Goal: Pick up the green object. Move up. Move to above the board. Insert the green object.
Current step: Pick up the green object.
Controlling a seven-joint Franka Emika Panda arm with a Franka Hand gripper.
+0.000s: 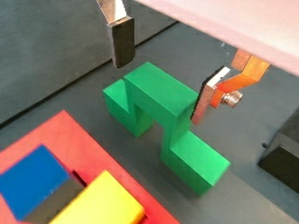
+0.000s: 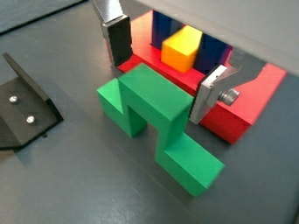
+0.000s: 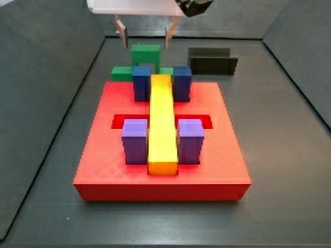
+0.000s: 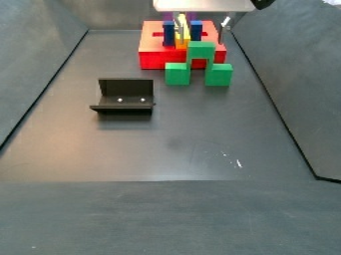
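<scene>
The bright green blocky arch-shaped piece (image 2: 158,122) is lying on the dark floor just beside the large flat red slotted board (image 3: 161,155), not yet lifted. The two-finger gripper (image 2: 162,72) is hovering over it, silver fingers (image 1: 121,39) spread apart and straddling the raised central cube; contact appears absent, though one pad is sitting very close. Grasping, raising, carrying and inserting are all remaining. The dark L-shaped fixture (image 4: 124,97) is standing well apart.

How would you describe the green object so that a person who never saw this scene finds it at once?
Find the big red board carrying blue, purple and yellow blocks. On the dark floor just beside it lies the green object, under the gripper, whose open fingers flank its raised middle. It is the only green piece, stepped rather than a plain cube.
</scene>
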